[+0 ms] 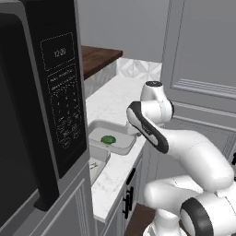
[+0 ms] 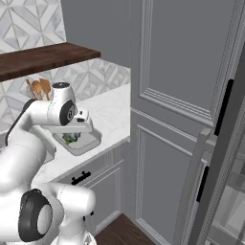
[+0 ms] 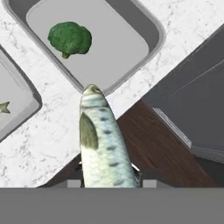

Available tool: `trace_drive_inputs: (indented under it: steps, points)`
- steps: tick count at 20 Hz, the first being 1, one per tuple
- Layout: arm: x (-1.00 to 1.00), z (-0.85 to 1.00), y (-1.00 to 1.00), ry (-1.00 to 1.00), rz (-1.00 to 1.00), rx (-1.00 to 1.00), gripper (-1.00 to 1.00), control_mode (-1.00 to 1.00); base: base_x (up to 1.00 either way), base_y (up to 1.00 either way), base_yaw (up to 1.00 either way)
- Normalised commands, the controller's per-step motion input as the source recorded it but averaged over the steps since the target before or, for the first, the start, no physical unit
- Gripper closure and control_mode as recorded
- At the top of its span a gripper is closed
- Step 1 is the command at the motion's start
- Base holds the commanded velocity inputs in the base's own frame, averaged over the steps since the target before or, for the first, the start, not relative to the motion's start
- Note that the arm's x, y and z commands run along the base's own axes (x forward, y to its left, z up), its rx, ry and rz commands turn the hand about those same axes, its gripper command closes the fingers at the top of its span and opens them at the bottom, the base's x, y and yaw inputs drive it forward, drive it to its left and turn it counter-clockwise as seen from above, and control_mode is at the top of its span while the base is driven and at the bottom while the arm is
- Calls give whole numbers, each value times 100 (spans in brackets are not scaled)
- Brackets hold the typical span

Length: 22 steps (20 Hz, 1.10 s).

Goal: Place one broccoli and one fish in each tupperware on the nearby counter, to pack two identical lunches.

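- tool pinches a fish by the middle of its body, head pointing away from the hand; finger tips mostly hidden behind the fish body
- fish hangs above the table's front edge, its nose over the near rim of the tupperware that holds the broccoli
- broccoli lies inside that tray, toward its far-left part in hand view; same green piece seen in left base view
- this tray sits on the white table close to the front edge, near the tall grey cabinet panel
- second tupperware just beside the first, apart from it, with a small greenish bit inside; can't tell what it is
- second tray is next to the black microwave in left base view
- wooden utensils stand at the back of the table under the dark wood shelf
- dark wooden floor below the table edge
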Motion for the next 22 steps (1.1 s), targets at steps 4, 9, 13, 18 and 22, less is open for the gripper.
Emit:
trace_drive_inputs:
  steps: [4,9,13,18,22]
  points:
    - [92,-18,40,-10,7,1,100,-100,0,0,0]
    - [77,-15,45,1,4,0,100,-100,0,0,0]
    - [90,-22,50,8,0,0,100,-100,0,0,0]
    - [9,-39,3,1,1,0,100,-100,0,0,0]
    - [44,-83,0,0,1,0,100,-100,0,0,0]
